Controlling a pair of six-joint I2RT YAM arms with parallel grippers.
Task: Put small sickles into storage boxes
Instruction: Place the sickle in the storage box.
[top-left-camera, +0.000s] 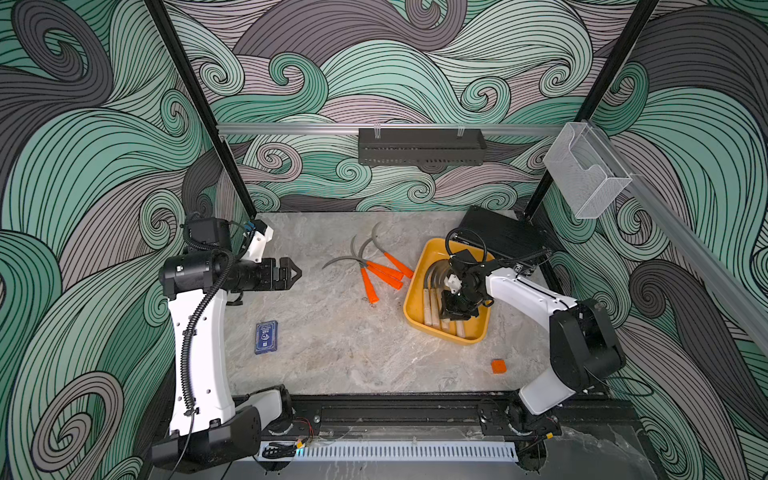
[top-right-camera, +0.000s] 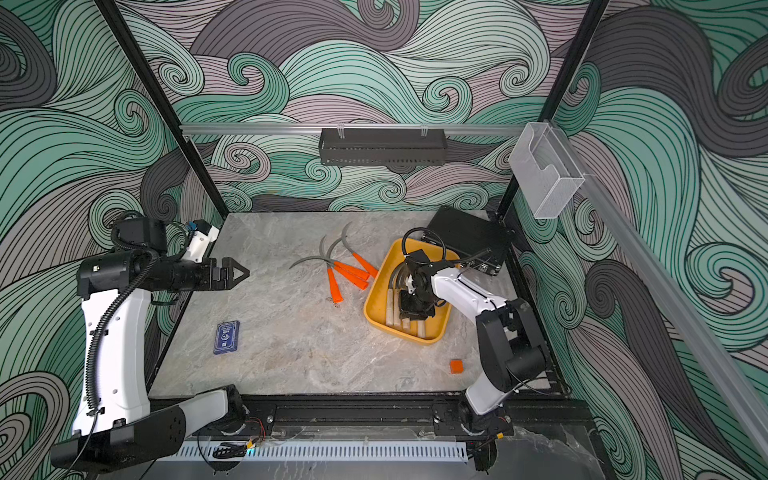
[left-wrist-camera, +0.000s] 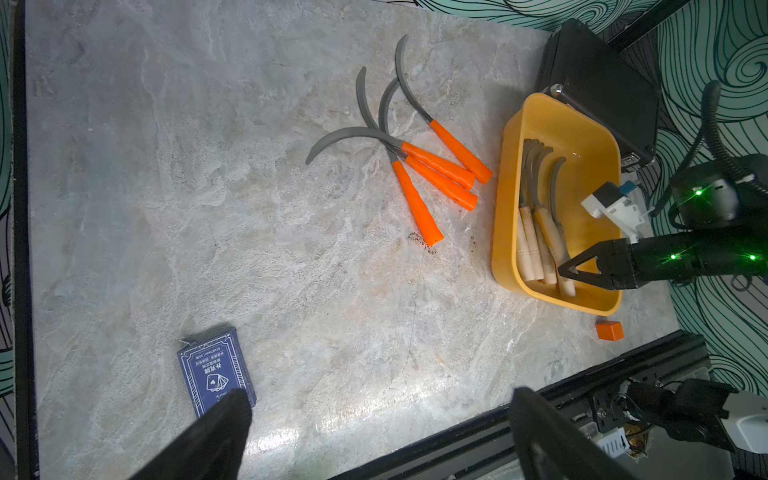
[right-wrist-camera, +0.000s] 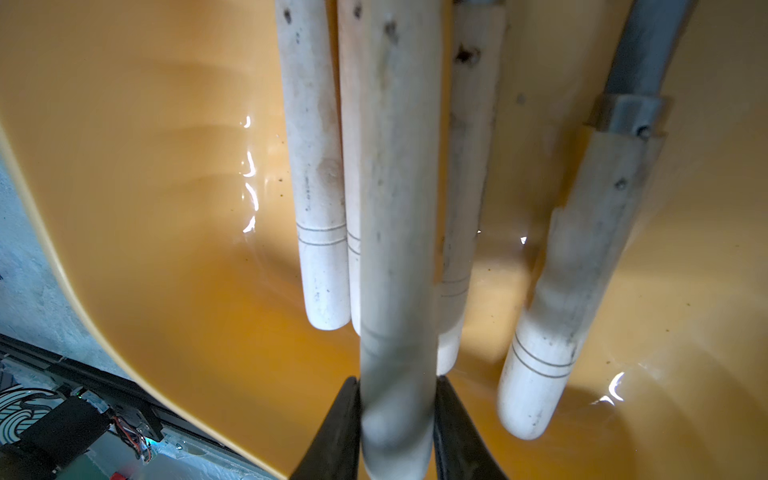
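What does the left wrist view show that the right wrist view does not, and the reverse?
Only the left wrist view: four orange-handled sickles with curved grey blades on the marble table, a blue card box, a small orange cube, a black case. Only the right wrist view: the right pincer's black fingers pressed on both sides of one pale wooden sickle handle. Both: the yellow-orange plastic tray with wooden-handled sickles inside, and the right pincer.

You see a glossy, smooth yellow-orange plastic tray (right-wrist-camera: 124, 166) holding pale, speckled wooden handles (right-wrist-camera: 399, 208). The dull grey metal blades (left-wrist-camera: 353, 131) carry smooth matt orange handles (left-wrist-camera: 438, 164). The tabletop (left-wrist-camera: 208, 166) looks like veined stone, faintly shiny.
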